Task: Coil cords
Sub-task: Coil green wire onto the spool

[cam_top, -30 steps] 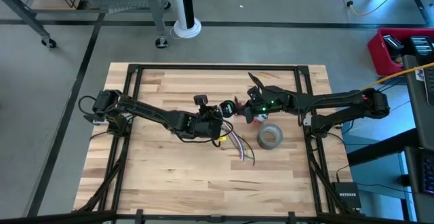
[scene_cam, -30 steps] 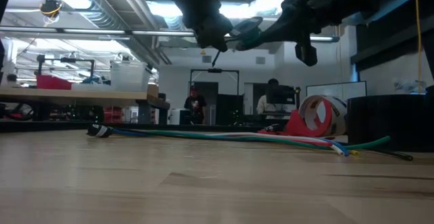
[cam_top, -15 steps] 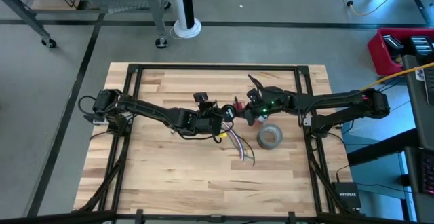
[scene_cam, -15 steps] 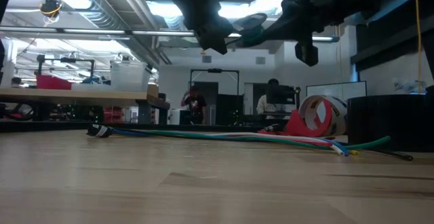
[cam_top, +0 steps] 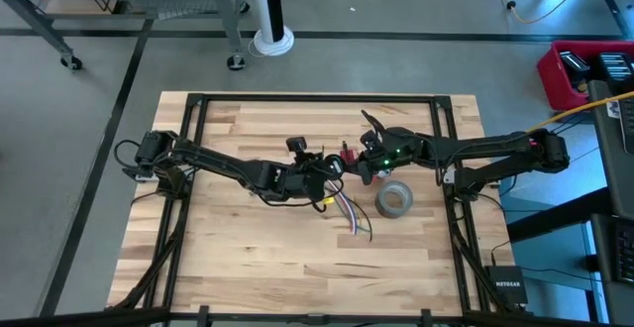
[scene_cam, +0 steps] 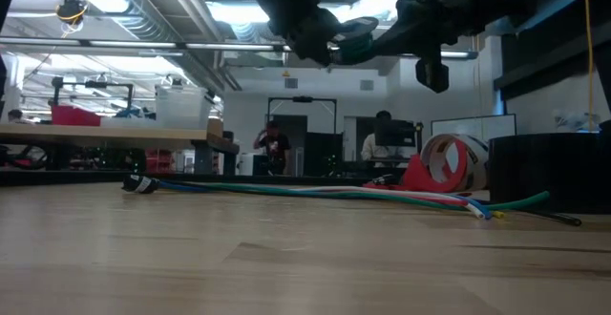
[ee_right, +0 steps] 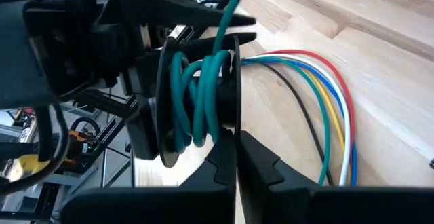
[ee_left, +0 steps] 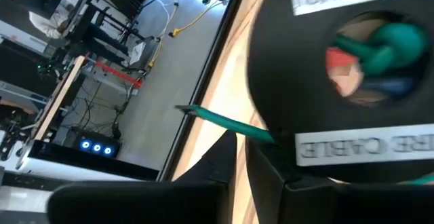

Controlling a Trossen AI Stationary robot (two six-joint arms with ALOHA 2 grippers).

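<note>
Green wire (ee_right: 200, 95) makes several turns on the black plastic spool (ee_right: 166, 102), right gripper (ee_right: 236, 157) pinching its flange | left gripper (ee_left: 241, 157) nearly pressed together just beside | multicoloured strand bundle (cam_top: 347, 211) below both, uncoiled | early.

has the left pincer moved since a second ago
Yes. In the low view the left pincer has shifted a little to the right, while the grey tape roll stays put.

cords (cam_top: 344, 211) on table (cam_top: 228, 258) centre | tape roll (cam_top: 393, 200) just right of them
</note>
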